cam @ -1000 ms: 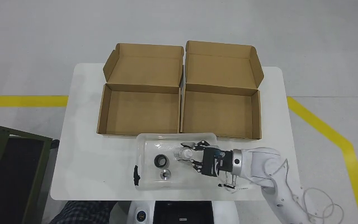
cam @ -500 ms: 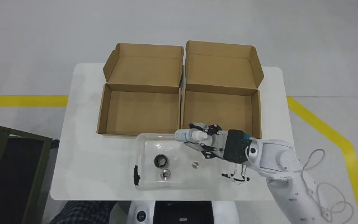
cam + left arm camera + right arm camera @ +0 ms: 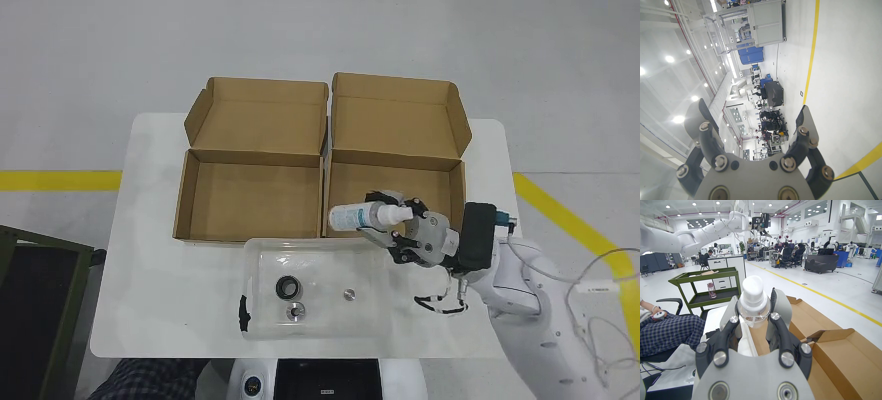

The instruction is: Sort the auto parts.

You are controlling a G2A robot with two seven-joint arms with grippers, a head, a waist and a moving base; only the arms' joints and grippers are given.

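Right gripper [image 3: 392, 218], clamped on the white bottle-shaped part [image 3: 358, 215], has lifted it out of the clear tray [image 3: 330, 318] and now holds it over the right box's [image 3: 430, 195] near edge, so release looks next; left gripper [image 3: 753, 111] open and idle, small parts [image 3: 289, 287] left in tray.

You can enter the right-hand brown cardboard box [image 3: 350, 195] from above; its upright lid flap [image 3: 398, 125] walls the far side. The clear plastic tray [image 3: 300, 241] sits just beside its near wall.
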